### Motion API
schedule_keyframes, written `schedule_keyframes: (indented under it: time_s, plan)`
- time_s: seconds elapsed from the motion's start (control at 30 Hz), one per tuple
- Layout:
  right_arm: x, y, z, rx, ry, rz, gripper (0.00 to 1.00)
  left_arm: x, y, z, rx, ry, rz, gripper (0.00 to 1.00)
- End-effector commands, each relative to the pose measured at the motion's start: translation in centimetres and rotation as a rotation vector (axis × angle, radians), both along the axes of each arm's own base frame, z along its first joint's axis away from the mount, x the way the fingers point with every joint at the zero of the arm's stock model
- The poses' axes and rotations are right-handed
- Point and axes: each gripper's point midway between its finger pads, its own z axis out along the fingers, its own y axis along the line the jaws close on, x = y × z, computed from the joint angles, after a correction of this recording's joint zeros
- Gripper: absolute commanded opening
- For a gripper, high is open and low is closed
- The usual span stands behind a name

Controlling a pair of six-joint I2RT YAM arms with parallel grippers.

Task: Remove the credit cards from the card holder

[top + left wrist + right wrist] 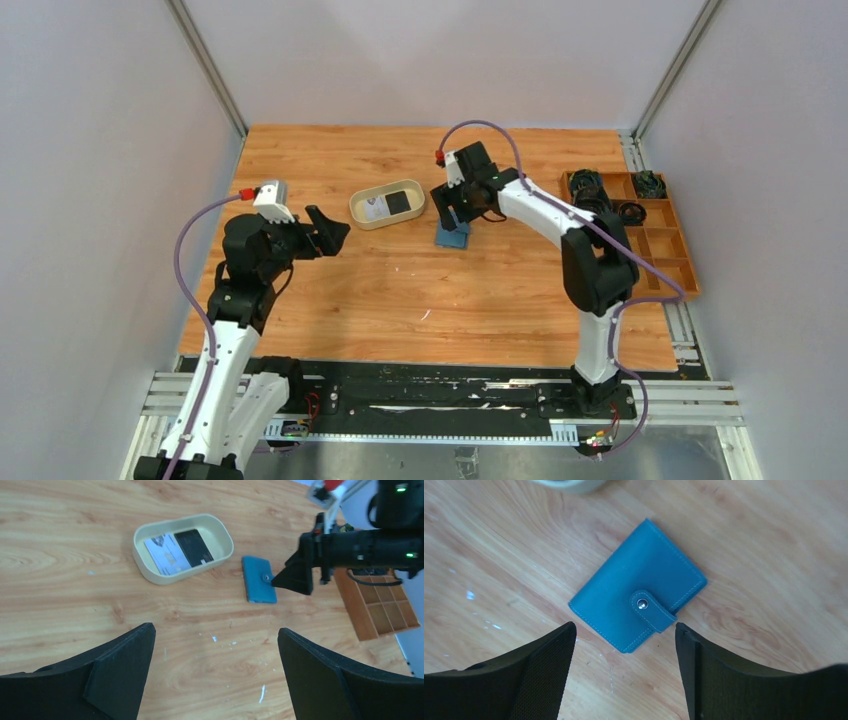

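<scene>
The teal-blue card holder (451,236) lies closed on the wooden table with its snap tab fastened; it also shows in the left wrist view (258,579) and the right wrist view (639,605). My right gripper (453,213) hovers just above it, open and empty (624,627), with the wallet's tab edge between the fingertips. A black credit card (195,547) and a whitish-grey card (162,555) lie in the beige oval tray (170,577). My left gripper (327,232) is open and empty (215,632), well left of the tray.
The beige tray (352,207) sits left of the wallet. A wooden compartment organizer (665,245) with dark coiled items stands at the right edge and also shows in the left wrist view (380,612). Grey walls enclose the table.
</scene>
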Motion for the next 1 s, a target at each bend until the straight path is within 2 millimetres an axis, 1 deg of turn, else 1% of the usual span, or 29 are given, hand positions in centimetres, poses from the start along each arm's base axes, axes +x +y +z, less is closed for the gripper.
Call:
schedule_keyframes:
  time_s: [0.0, 0.07, 0.17, 0.33, 0.37, 0.43, 0.6, 0.7, 0.8, 0.97]
  plan:
    - [-2.4, -0.3, -3.7, -0.119, 0.123, 0.053, 0.74, -1.5, -1.8, -1.0, -0.073, 0.047, -0.087, 1.00]
    - [-2.2, -0.4, -4.8, -0.133, 0.136, 0.037, 0.71, -2.0, -2.0, -1.6, -0.066, 0.065, -0.106, 1.00]
    - [-2.2, -0.7, -5.8, -0.144, 0.144, 0.022, 0.62, -2.6, -2.1, -2.0, -0.051, 0.079, -0.121, 1.00]
    - [-2.2, -0.8, -6.9, -0.151, 0.152, 0.013, 0.59, -2.7, -2.1, -2.7, -0.056, 0.088, -0.122, 1.00]
    - [-2.1, -0.9, -6.8, -0.150, 0.142, 0.009, 0.59, -2.6, -2.2, -2.6, -0.064, 0.084, -0.124, 1.00]
    - [-1.7, -0.8, -5.8, -0.133, 0.097, 0.000, 0.62, -2.5, -2.3, -2.7, -0.081, 0.085, -0.124, 1.00]
    - [-0.7, -0.5, -2.9, -0.098, -0.009, 0.029, 0.65, -2.4, -2.4, -3.1, -0.098, 0.092, -0.120, 1.00]
    - [0.0, -0.5, -1.9, -0.096, -0.054, 0.029, 0.66, -2.4, -2.5, -3.3, -0.106, 0.094, -0.122, 1.00]
    - [1.0, -0.6, -1.7, -0.093, -0.069, 0.022, 0.66, -2.4, -2.6, -3.4, -0.114, 0.101, -0.124, 1.00]
    - [2.3, -0.5, -2.6, -0.061, -0.061, 0.016, 0.66, -2.2, -3.0, -3.4, -0.135, 0.104, -0.136, 1.00]
